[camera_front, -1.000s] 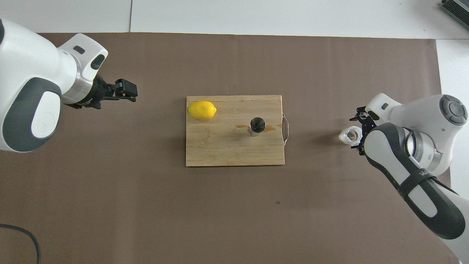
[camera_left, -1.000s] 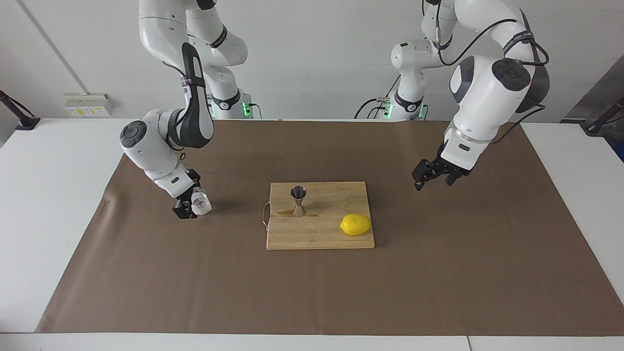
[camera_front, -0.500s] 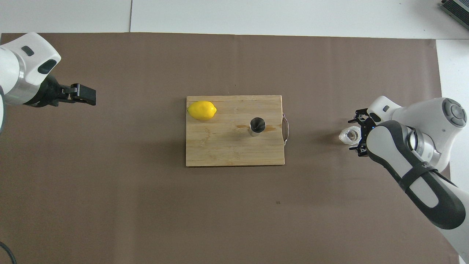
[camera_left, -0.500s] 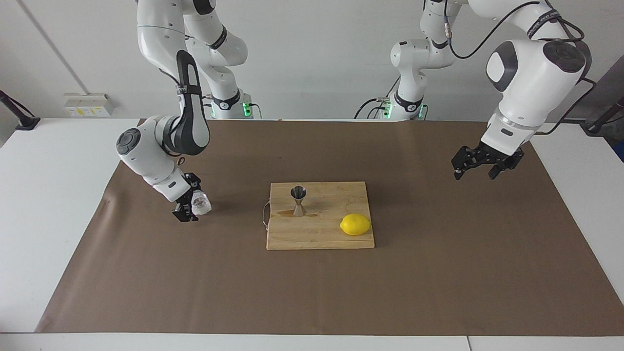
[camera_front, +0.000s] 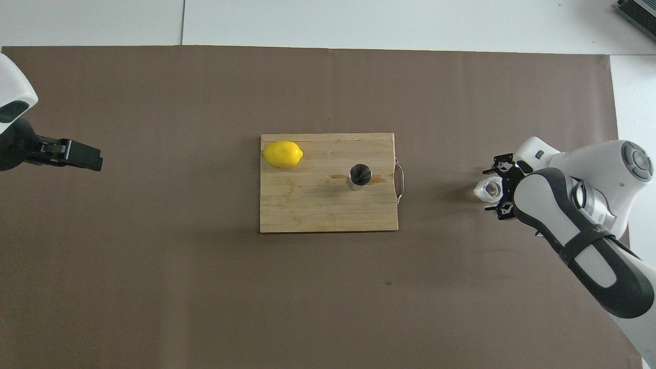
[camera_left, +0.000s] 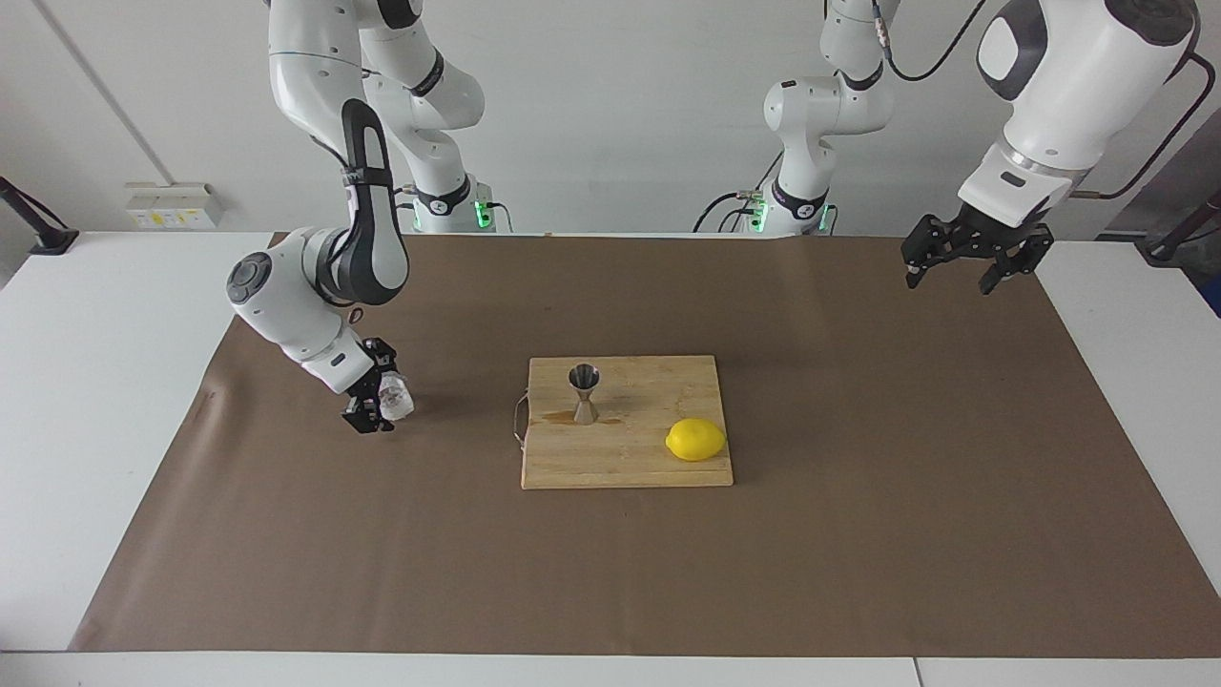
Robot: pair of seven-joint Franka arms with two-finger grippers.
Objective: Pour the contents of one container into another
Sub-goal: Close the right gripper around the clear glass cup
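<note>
**Crinkled cup sits inside the right end effector; jigger stands on the board**

The cup (camera_left: 394,399) is small, squat and clear-whitish, with crinkled, faceted walls that catch the light. It is low over the brown paper (camera_left: 610,572) that covers the bench (camera_left: 95,382), toward the right arm's end and well apart from the cutting board (camera_left: 649,382). Whether it rests on the paper cannot be told. From overhead its round mouth faces up, and the inside looks slightly darker than the rim.

The right end effector (camera_left: 374,399) is down at the cup, which lies within its span. Whether it is clamped on the cup or merely set around it cannot be told.

The jigger (camera_left: 584,391) is shiny steel and hourglass-shaped, with a narrow waist. It stands upright on the wooden cutting board, near the edge that bears the wire handle. A brownish stain marks the wood beside its base. A yellow lemon (camera_left: 695,439) lies on the same board, at the corner farther from the robots and toward the left arm's end.

The left end effector (camera_left: 949,277) hangs raised over the edge of the paper at the left arm's end, its fingers apart and holding nothing.
</note>
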